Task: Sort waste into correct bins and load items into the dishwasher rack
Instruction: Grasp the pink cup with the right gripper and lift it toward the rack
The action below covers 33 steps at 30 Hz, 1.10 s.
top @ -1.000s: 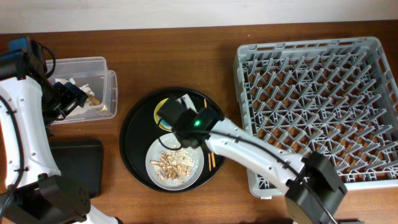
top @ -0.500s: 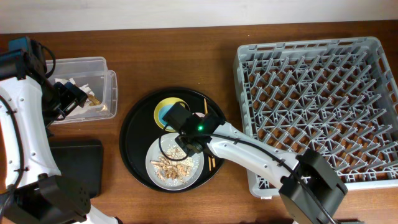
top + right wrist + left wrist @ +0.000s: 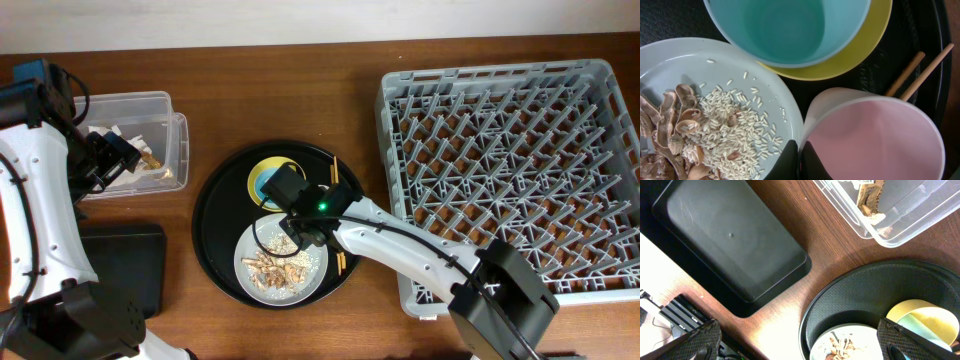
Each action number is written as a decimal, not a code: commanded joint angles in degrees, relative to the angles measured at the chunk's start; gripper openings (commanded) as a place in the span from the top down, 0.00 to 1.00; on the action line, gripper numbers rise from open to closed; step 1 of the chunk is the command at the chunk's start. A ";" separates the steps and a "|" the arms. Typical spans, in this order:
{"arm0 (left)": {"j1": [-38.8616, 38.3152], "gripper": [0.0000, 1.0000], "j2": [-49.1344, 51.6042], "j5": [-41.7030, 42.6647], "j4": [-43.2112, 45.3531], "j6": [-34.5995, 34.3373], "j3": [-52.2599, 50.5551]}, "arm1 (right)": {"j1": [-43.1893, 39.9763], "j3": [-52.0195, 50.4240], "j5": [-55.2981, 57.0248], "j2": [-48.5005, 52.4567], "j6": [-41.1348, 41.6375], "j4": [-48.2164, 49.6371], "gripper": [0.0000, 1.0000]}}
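My right gripper (image 3: 801, 159) is shut on the rim of the pink cup (image 3: 875, 140), one finger inside and one outside the wall. The cup stands on the round black tray beside the pale plate (image 3: 765, 85) with rice and brown crumbs (image 3: 715, 125). A light-blue cup (image 3: 790, 25) sits inside the yellow bowl (image 3: 865, 50). Chopsticks (image 3: 920, 70) lie behind the pink cup. In the overhead view the right gripper (image 3: 300, 222) covers the pink cup. My left gripper (image 3: 110, 155) hangs open over the wood near the clear tub (image 3: 150, 105), which holds napkins (image 3: 115, 135). The rack (image 3: 510, 170) stands at the right.
A shallow black tray (image 3: 125, 265) lies at the front left, below the clear tub. The round black tray (image 3: 215, 215) fills the middle of the table. Bare wood runs between it and the rack.
My right gripper slid a little toward the plate and then closed on the pink cup's rim. The left arm has not moved.
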 commanded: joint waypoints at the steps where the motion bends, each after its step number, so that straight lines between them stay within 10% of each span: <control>1: 0.20 0.01 -0.57 -0.04 -0.04 -0.52 0.61 | -0.11 3.63 0.13 -1.64 0.07 -1.57 0.96; 12: 0.20 0.01 -0.57 -0.07 -0.07 -0.52 0.61 | -13.81 20.31 -2.38 -10.25 0.07 -19.61 0.96; 20: 0.20 0.01 -0.57 -0.07 -0.07 -0.55 0.61 | -44.22 19.93 -42.86 -11.80 -5.66 -20.20 0.96; 33: 0.20 0.01 -0.57 -0.07 -0.04 -0.52 0.61 | -65.53 15.82 -75.69 -5.42 -11.56 -20.00 0.96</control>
